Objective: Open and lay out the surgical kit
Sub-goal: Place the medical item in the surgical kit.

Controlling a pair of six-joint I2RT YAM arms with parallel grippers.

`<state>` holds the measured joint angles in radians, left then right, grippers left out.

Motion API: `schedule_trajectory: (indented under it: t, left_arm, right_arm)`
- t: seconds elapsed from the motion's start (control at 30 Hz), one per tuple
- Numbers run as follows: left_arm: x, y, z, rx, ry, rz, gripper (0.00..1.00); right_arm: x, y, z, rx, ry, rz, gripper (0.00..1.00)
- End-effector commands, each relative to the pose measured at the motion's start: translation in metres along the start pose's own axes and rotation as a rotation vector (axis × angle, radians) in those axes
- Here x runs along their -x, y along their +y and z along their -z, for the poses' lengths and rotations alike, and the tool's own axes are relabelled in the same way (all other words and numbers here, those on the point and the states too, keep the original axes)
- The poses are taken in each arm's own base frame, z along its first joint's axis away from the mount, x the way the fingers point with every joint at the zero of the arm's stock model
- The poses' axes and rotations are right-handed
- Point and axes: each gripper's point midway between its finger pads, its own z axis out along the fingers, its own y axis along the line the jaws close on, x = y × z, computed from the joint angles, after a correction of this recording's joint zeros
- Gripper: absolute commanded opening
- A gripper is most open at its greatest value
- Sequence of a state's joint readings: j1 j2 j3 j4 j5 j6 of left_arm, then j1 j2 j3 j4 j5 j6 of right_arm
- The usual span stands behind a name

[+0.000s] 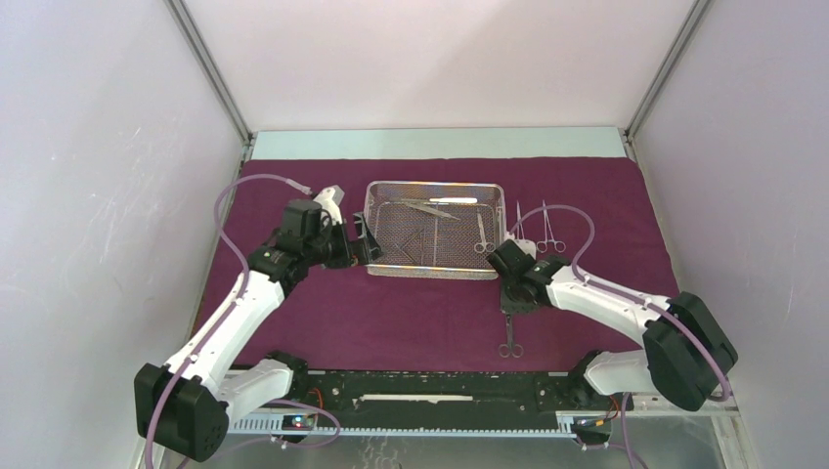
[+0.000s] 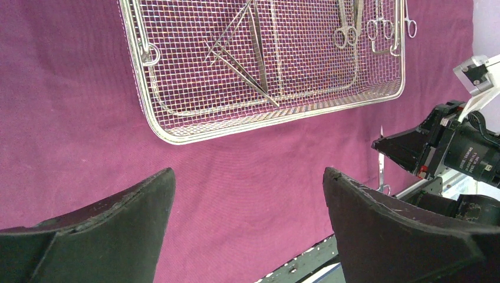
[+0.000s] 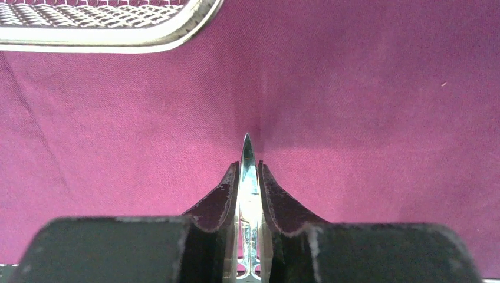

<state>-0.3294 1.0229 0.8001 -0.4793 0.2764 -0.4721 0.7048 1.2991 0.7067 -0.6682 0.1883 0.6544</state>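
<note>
One risk we flag: right gripper (image 3: 248,170) jaws, pinching the ring-handled instrument (image 3: 247,152), could snag its tip in the cloth (image 3: 383,106); left gripper (image 2: 247,177) jaws gape empty.

R hand (image 1: 509,301) w/ scissors (image 1: 509,344) over cloth (image 1: 391,322), L hand (image 1: 364,240) beside mesh tray (image 1: 430,275)

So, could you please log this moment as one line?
left end effector: open, by tray | right end effector: shut on instrument | cloth: spread
</note>
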Motion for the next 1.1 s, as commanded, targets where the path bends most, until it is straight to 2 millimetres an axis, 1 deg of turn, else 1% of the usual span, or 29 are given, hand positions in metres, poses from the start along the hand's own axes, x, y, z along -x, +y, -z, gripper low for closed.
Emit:
schedule_trajectory:
  t: [0.0, 0.23, 0.4, 0.53, 0.6, 0.7, 0.83, 0.87, 0.93, 1.07]
  left_arm:
    - [-0.001, 0.002, -0.004, -0.006, -0.003, 0.012, 1.00]
    - [-0.003, 0.003, -0.004, -0.003, 0.000, 0.014, 1.00]
    - [-0.002, 0.003, -0.004, -0.003, 0.001, 0.014, 1.00]
    - [-0.003, 0.003, -0.005, -0.002, 0.005, 0.014, 1.00]
    - [-0.003, 0.004, -0.005, 0.000, 0.003, 0.013, 1.00]
    - [-0.003, 0.004, -0.005, 0.003, 0.006, 0.013, 1.00]
    - [-0.003, 0.004, -0.005, 0.002, 0.005, 0.015, 1.00]
    - [-0.003, 0.004, -0.005, 0.002, 0.006, 0.015, 1.00]
    - [-0.002, 0.003, -0.005, 0.001, 0.004, 0.014, 1.00]
    - [-0.002, 0.003, -0.004, 0.000, 0.002, 0.011, 1.00]
  right_arm:
    - [0.005, 0.005, -0.006, -0.003, -0.038, -0.015, 0.15]
    - [0.001, 0.004, -0.012, -0.017, -0.025, -0.007, 0.20]
    - [0.001, 0.004, -0.012, -0.019, -0.024, -0.003, 0.28]
    - [0.001, 0.005, -0.013, -0.016, -0.025, -0.006, 0.37]
    - [0.002, 0.005, -0.011, -0.014, -0.029, -0.009, 0.37]
    - [0.007, 0.005, -0.003, -0.010, -0.047, -0.016, 0.39]
    - [0.018, 0.006, 0.013, -0.001, -0.081, -0.023, 0.42]
    - [0.021, 0.007, 0.018, 0.002, -0.092, -0.026, 0.44]
    - [0.027, 0.007, 0.027, 0.007, -0.114, -0.028, 0.50]
    - [0.041, 0.012, 0.047, 0.038, -0.154, -0.028, 0.55]
